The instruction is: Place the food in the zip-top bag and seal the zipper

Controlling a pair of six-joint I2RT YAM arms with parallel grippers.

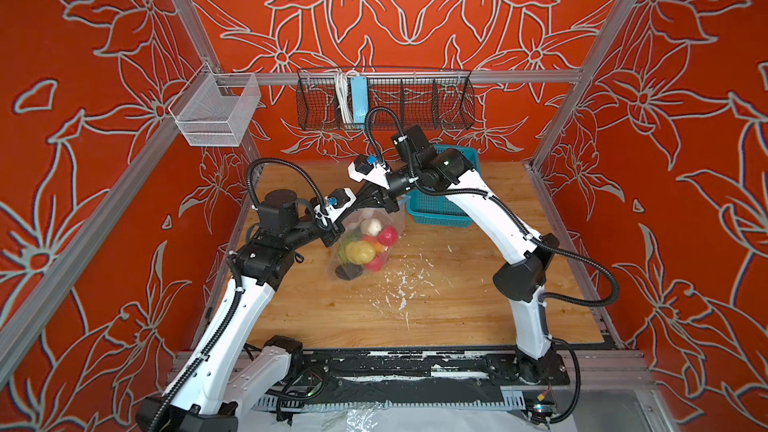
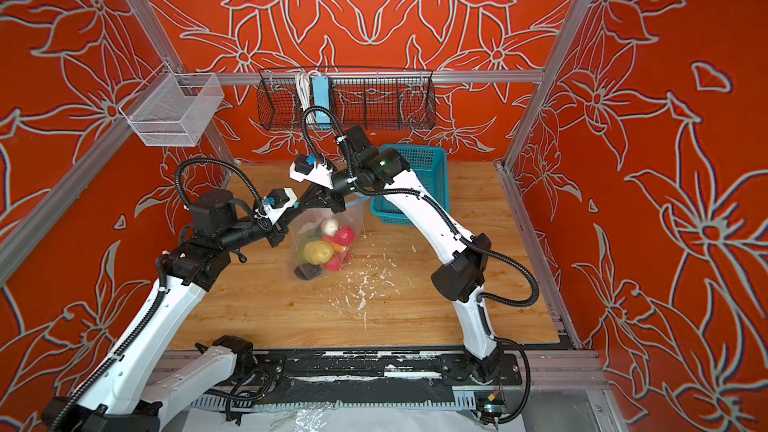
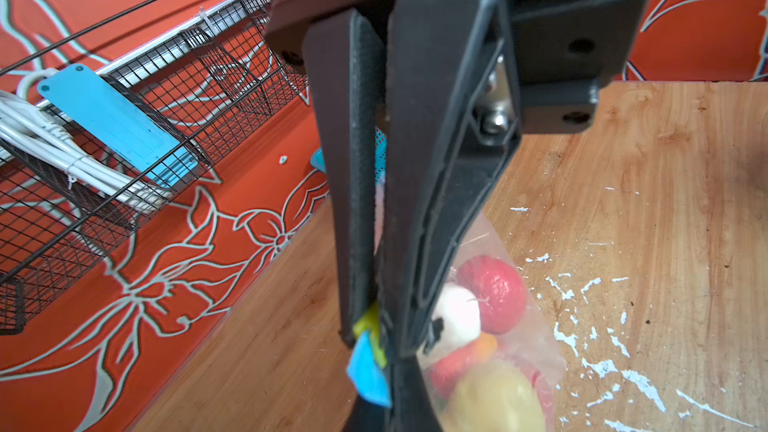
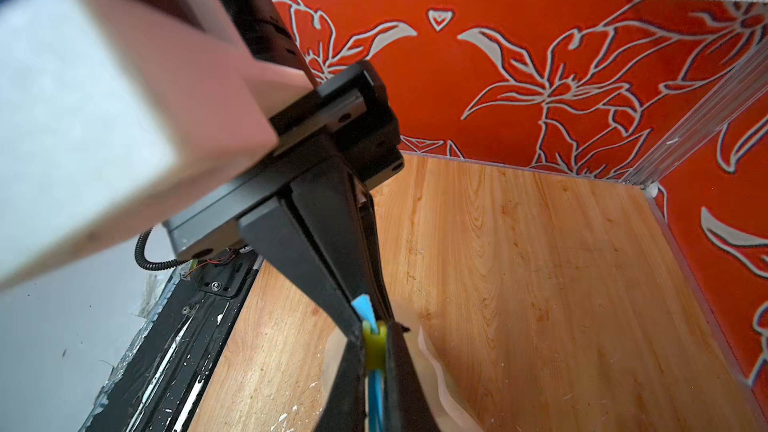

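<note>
At 6 o'clock, nearest the viewer, a black rail (image 1: 415, 361) carries both arm bases along the edge of the wooden table (image 1: 478, 305). White flecks (image 1: 401, 284) scatter over the boards just past it, toward the middle.

At about 9 o'clock from the table's centre stands the clear bag (image 1: 395, 216), its bottom resting on the wood and its mouth lifted. In both top views its long axis runs from 7 o'clock at the bottom to 1 o'clock at the mouth, so the mouth points toward the back wall. The food (image 1: 365, 247) lies piled in the lower part. A dark avocado (image 1: 348, 272) sits at the bottom corner with a yellow fruit (image 1: 359, 252) above it, and a red fruit (image 1: 387, 236) and a white radish (image 1: 371, 226) are farthest up.

The two pincers meet tip to tip at the mouth. The left gripper (image 3: 376, 336) reaches in from 8 o'clock and is pinched tight on the zipper (image 3: 368, 376), with the blue strip's end between its tips. The right gripper (image 4: 372, 324) comes from 1 o'clock and is likewise clamped narrow on a yellow slider. Whether the mouth is sealed along its length cannot be told.

Beyond, at 1 o'clock from the bag, sits a teal basket (image 1: 436, 205), partly under the right arm. On the back wall at 12 o'clock hangs a black wire rack (image 1: 415, 97) holding a blue power strip (image 1: 358, 99) and a white cable (image 1: 341, 97). A white mesh bin (image 1: 214, 112) hangs at 10 o'clock.
</note>
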